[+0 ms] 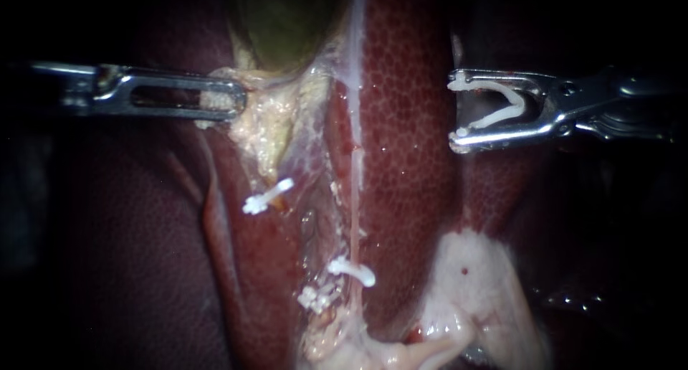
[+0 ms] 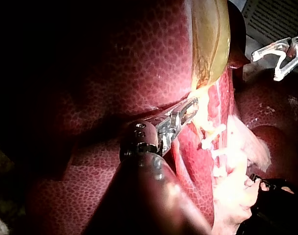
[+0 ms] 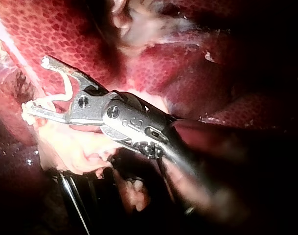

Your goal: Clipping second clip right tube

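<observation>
At three o'clock in the endoscope view, my right instrument point(image 1: 456, 109) hangs over the liver point(image 1: 408, 148). Its jaws are spread wide, and both tips touch the white loaded clip point(image 1: 498, 110) that arches between them. It is well apart from the right tube point(image 1: 354, 212), the thin pale strand running from twelve to six o'clock down the middle. One seated clip point(image 1: 351, 270) already crosses that tube low down, toward six o'clock. A left-hand clip point(image 1: 266, 196) sits on the tissue at about nine o'clock of the tube.

At ten o'clock my left instrument point(image 1: 228, 101) has its slotted jaws closed on pale tissue point(image 1: 265, 119) just beneath the green gallbladder point(image 1: 287, 26). The right wrist view shows the loaded clip spread open between the jaws, ahead of the hinge.
</observation>
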`<action>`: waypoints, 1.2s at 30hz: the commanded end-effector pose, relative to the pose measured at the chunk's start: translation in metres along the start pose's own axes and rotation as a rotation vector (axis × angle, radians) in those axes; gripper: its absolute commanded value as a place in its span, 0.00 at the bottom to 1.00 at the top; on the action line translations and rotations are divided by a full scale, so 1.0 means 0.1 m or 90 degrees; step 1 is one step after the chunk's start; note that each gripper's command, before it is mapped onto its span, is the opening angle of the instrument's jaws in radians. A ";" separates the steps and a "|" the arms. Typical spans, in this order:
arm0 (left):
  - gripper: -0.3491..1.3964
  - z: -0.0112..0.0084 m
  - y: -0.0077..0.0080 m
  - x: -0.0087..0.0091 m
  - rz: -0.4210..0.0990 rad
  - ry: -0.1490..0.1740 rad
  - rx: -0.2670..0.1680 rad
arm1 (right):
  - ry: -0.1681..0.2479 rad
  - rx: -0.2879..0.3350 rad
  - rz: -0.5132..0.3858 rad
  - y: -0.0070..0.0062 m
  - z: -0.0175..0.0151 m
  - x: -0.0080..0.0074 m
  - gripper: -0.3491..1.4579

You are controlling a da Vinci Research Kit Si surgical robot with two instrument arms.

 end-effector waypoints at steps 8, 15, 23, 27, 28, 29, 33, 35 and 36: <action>0.00 -0.018 -0.002 -0.011 0.001 -0.013 -0.002 | 0.000 0.000 0.000 0.000 0.000 0.000 0.52; 0.00 -0.017 -0.003 -0.010 0.001 -0.014 -0.003 | 0.000 0.000 -0.001 -0.001 0.001 -0.001 0.52; 0.00 -0.017 -0.002 -0.009 0.001 -0.014 -0.003 | 0.001 0.007 -0.013 -0.002 0.014 -0.020 0.52; 0.00 -0.018 -0.002 -0.009 0.001 -0.014 -0.003 | 0.005 0.021 -0.009 -0.003 0.033 -0.048 0.52; 0.00 -0.018 -0.002 -0.009 0.001 -0.014 -0.003 | 0.006 0.024 -0.006 -0.003 0.039 -0.055 0.52; 0.00 -0.018 -0.002 -0.009 0.001 -0.014 -0.003 | 0.002 0.028 0.000 -0.003 0.047 -0.066 0.52; 0.00 -0.018 -0.002 -0.009 0.002 -0.014 -0.003 | -0.031 0.042 0.027 -0.006 0.074 -0.107 0.52; 0.00 -0.018 -0.002 -0.009 0.002 -0.014 -0.003 | -0.047 0.048 0.038 -0.008 0.085 -0.125 0.52; 0.00 -0.019 -0.002 -0.009 0.002 -0.014 -0.003 | -0.058 0.053 0.043 -0.010 0.093 -0.136 0.52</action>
